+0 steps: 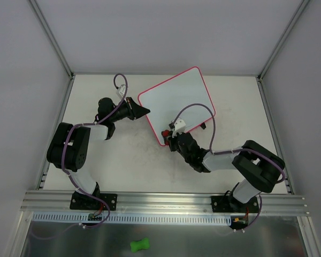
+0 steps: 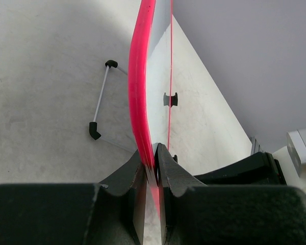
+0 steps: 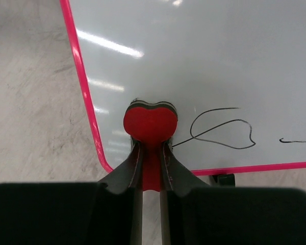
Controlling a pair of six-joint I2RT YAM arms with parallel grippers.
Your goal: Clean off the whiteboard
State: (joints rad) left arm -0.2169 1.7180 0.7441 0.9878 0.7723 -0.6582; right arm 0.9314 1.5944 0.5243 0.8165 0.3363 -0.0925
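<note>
The whiteboard is seen on the table, askew and towards 12 o'clock of the table's middle. Its pink-red frame is pinched at the board's 9 o'clock corner by the closed jaws of the left gripper. A red eraser is clamped between the jaws of the right gripper and held at the white surface near the board's 7 o'clock corner, with thin dark scribbles at 3 o'clock of it.

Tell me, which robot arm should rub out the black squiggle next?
Right. The right gripper is shut on the red eraser, just beside the squiggle on the whiteboard. The left gripper is busy pinching the whiteboard's pink edge and has no eraser.
</note>
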